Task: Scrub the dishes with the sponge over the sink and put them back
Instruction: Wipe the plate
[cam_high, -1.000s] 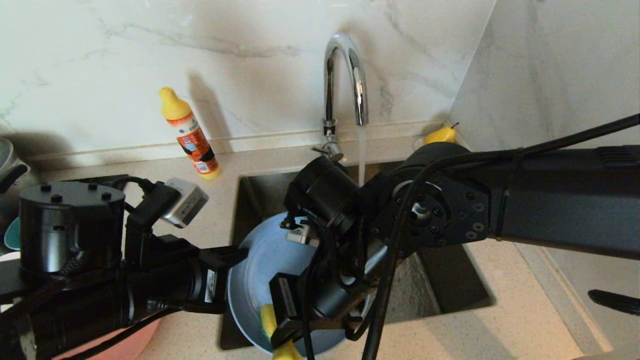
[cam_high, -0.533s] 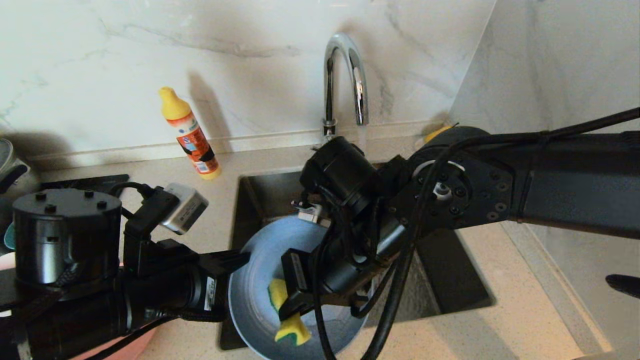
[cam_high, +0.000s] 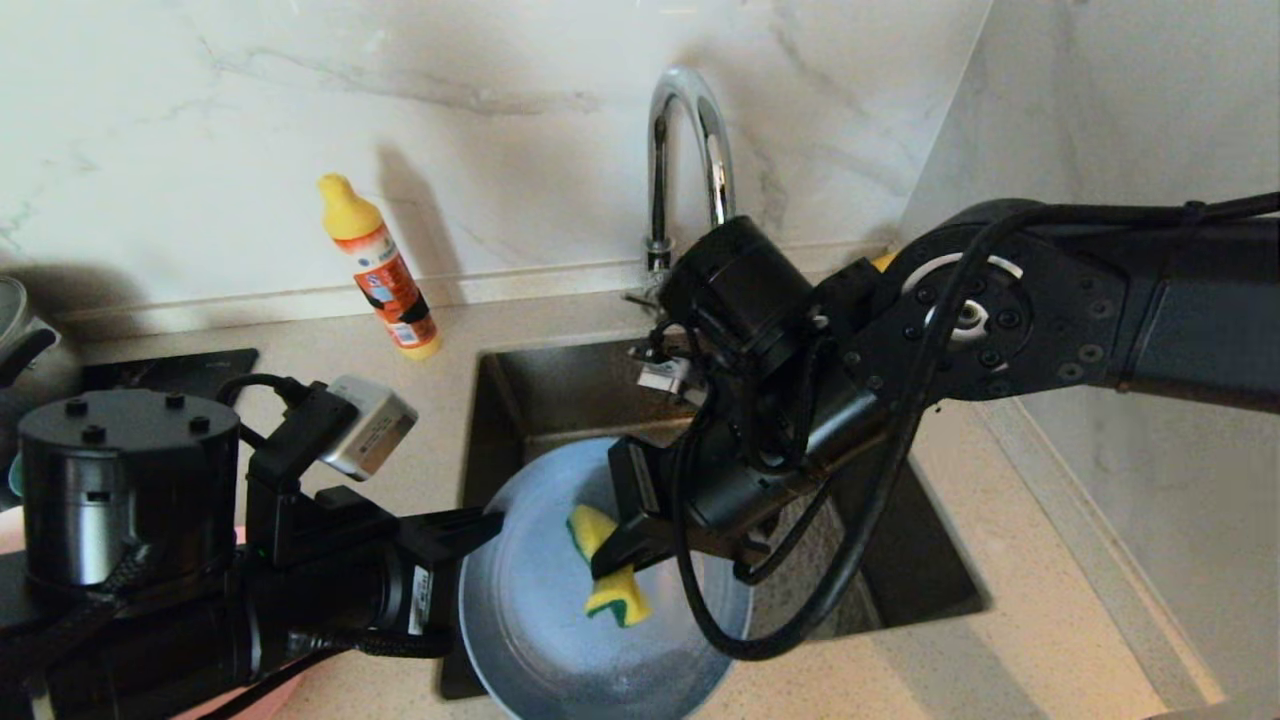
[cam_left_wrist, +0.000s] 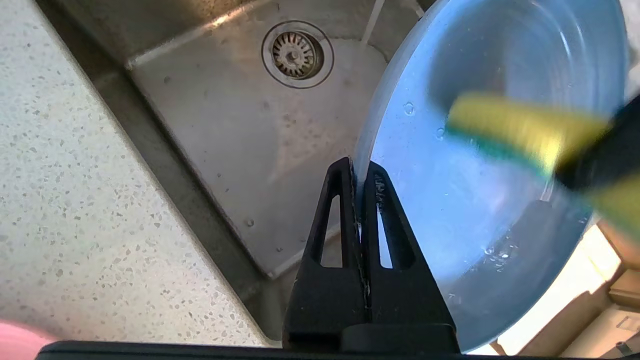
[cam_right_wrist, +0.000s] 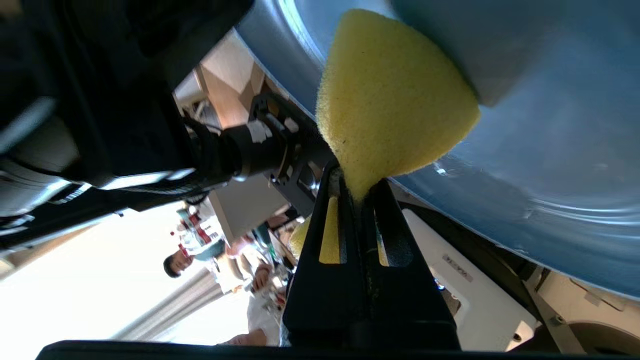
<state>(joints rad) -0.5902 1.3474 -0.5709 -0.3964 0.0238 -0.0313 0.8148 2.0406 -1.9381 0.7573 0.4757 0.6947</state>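
Sponge has moved up the plate, over the sink

Head view: one yellow sponge (cam_high: 607, 567), earlier at the rim near the robot, now mid blue-grey plate (cam_high: 540, 620), pinched in right gripper (cam_high: 612, 560). Left wrist view: left gripper (cam_left_wrist: 358, 172) clamps the plate rim above one sink (cam_left_wrist: 240, 125). Right wrist view: fingers (cam_right_wrist: 384, 200) squeeze the sponge waist.

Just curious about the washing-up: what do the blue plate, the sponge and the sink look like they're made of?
Blue-grey plate: probably matte glazed ceramic, perhaps melamine; soft sheen, beaded droplets. Sponge: porous yellow foam, visibly pinched, with a green scouring layer. Sink: brushed stainless steel, dull grey reflections.
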